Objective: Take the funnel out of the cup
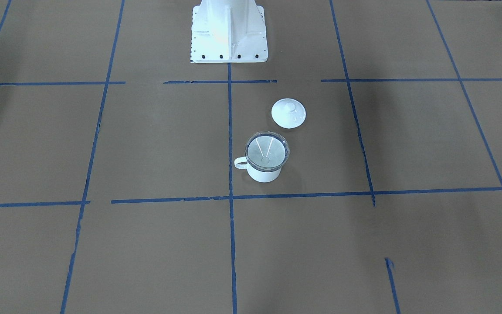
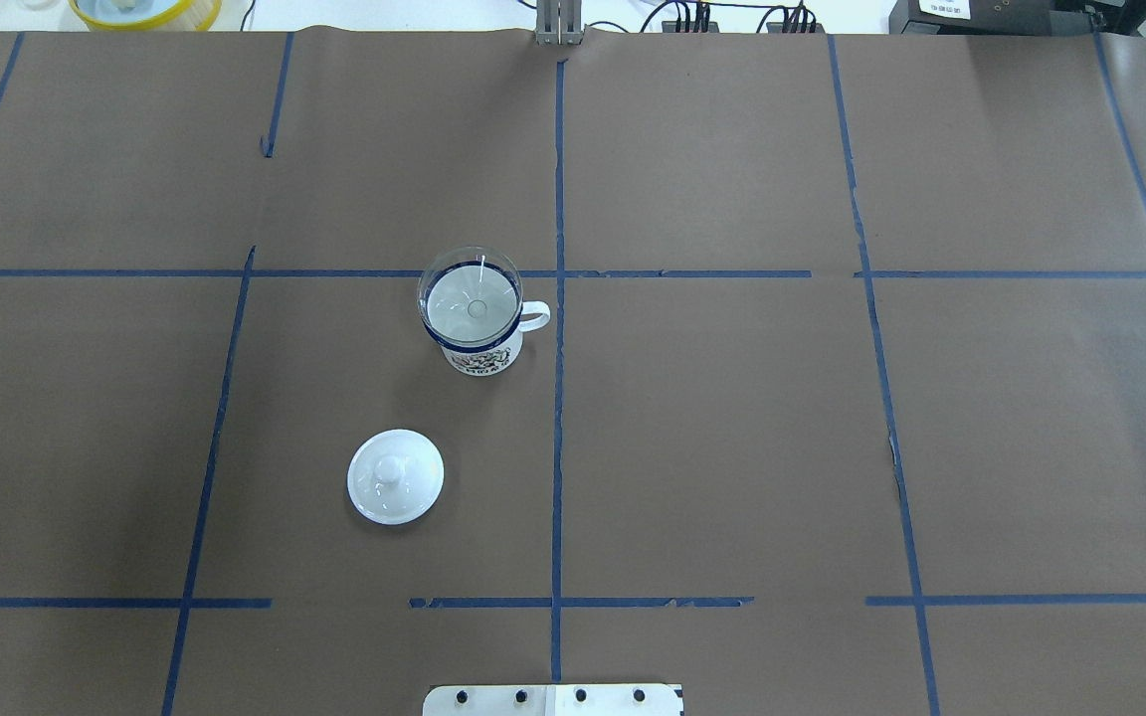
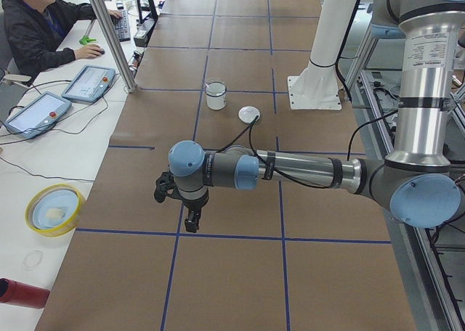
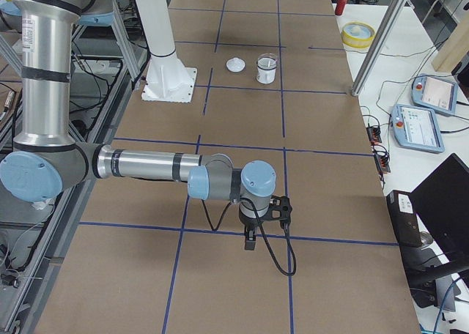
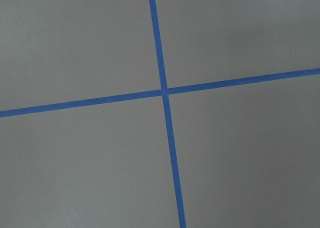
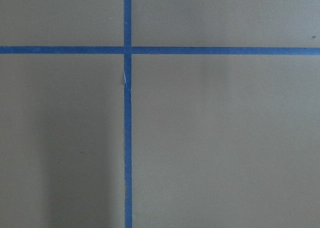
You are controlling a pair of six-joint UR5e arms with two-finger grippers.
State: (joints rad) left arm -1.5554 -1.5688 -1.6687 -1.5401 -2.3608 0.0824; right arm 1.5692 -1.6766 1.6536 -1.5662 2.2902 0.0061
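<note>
Sitting spout-down in the cup (image 2: 481,356), just left of the centre line, lid (image 2: 395,476) nearer: funnel (image 2: 471,298). Left gripper (image 3: 191,221) and right gripper (image 4: 250,239): well apart from it, both open. Advice: pinch the rim lightly, lift straight up, leave the cup standing.

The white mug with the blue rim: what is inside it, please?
A clear funnel sits in the mug, and its cone fills the whole mouth. The mug's bottom, and anything that may lie there, is covered by the funnel and cannot be seen.
</note>
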